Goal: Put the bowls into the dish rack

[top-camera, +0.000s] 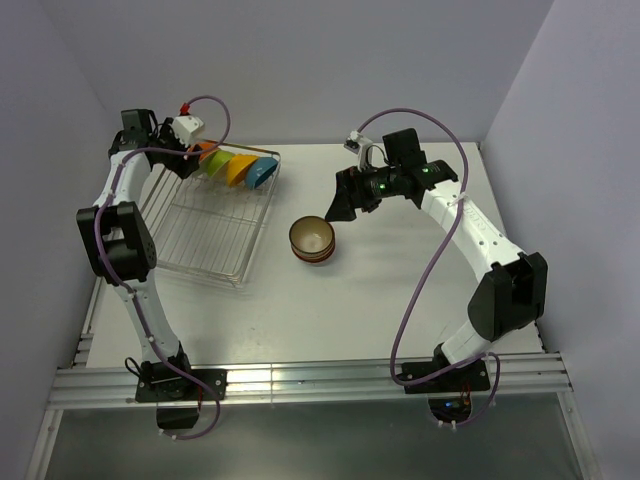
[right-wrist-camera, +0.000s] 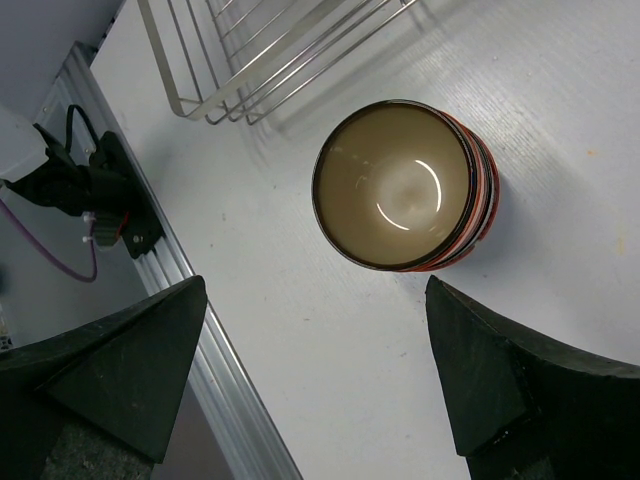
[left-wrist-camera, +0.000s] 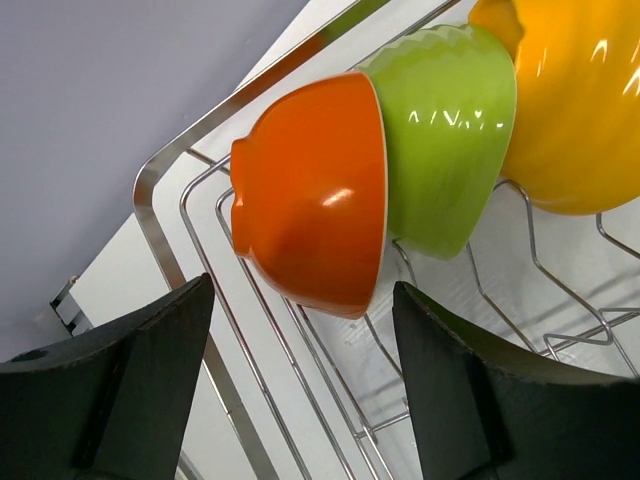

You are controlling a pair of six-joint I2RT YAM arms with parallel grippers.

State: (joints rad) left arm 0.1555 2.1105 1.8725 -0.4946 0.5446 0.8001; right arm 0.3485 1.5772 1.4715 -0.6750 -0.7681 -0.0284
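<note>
We locate the brown-red bowl (right-wrist-camera: 400, 185) upright near the table's (top-camera: 400, 300) centre, just off the dish rack's (top-camera: 258, 238) right edge, ahead of the right gripper's (right-wrist-camera: 315, 340) wide-open jaws, the nearer arm; the left gripper (left-wrist-camera: 300, 300) stands open at the racked orange bowl (left-wrist-camera: 310, 195).

The dish rack (top-camera: 215, 240) lies on the left half of the worktop (top-camera: 400, 300). A row of bowls (top-camera: 236, 166) stands on edge in the rack along its far end, one against the next. A stack of bowls (top-camera: 312, 240) sits on the worktop just right of the rack, not touching it. The left hand (top-camera: 190, 150) is at the rack's far left corner, beside the row's left end; the right hand (top-camera: 335, 205) hangs behind and right of the stack
</note>
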